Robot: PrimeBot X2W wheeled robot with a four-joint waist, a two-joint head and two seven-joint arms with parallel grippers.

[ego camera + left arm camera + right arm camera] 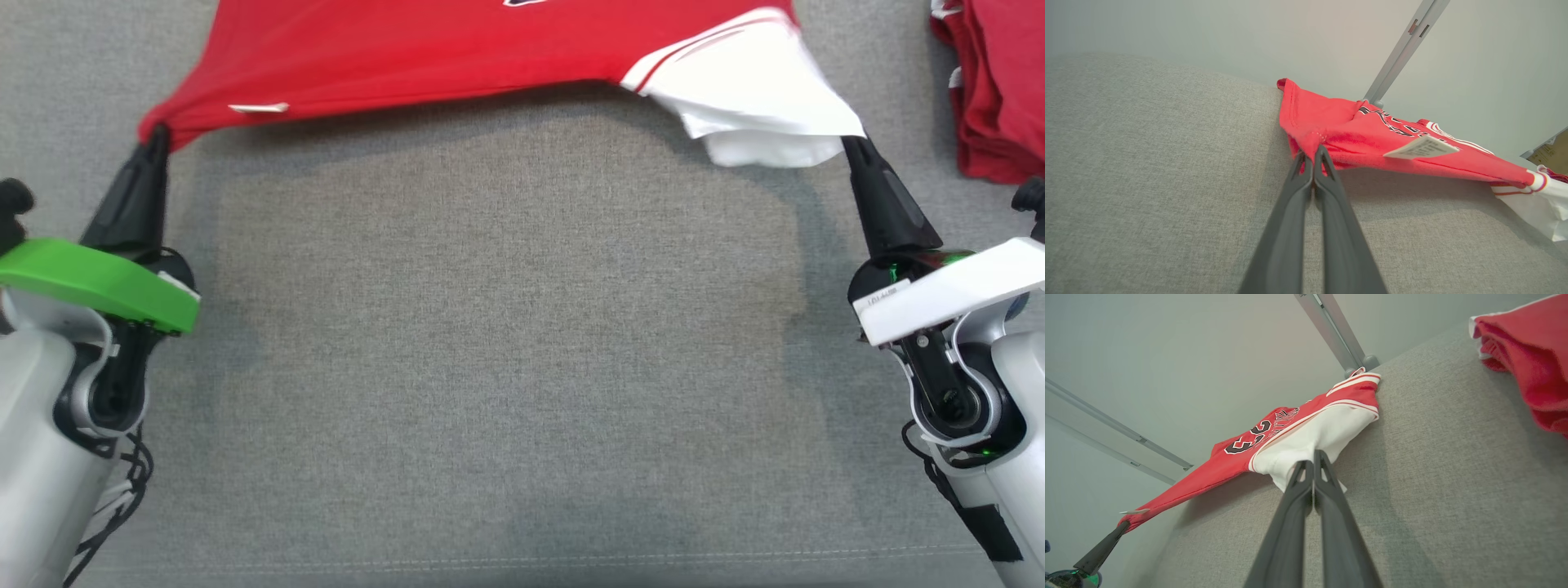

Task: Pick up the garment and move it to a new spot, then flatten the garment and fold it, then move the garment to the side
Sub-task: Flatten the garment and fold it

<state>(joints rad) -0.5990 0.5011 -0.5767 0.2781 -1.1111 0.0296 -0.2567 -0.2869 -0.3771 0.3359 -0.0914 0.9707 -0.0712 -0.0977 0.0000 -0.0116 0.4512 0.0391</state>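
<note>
The garment (457, 57) is a red jersey with white trim, a white panel and black lettering, stretched across the far part of the grey table between both arms. My left gripper (155, 137) is shut on its red near-left corner, and the left wrist view shows the fingers pinching the bunched red cloth (1310, 141). My right gripper (851, 145) is shut on the white near-right corner (1306, 445). The near edge is lifted off the table and casts a shadow. A small white tag (260, 108) hangs by the left corner. The garment's far part runs out of the head view.
A pile of red clothes (1000, 90) lies at the far right of the grey fabric table (506, 343). A grey metal post (1400, 53) rises behind the table's far edge against a pale wall. Open tabletop lies between the two arms.
</note>
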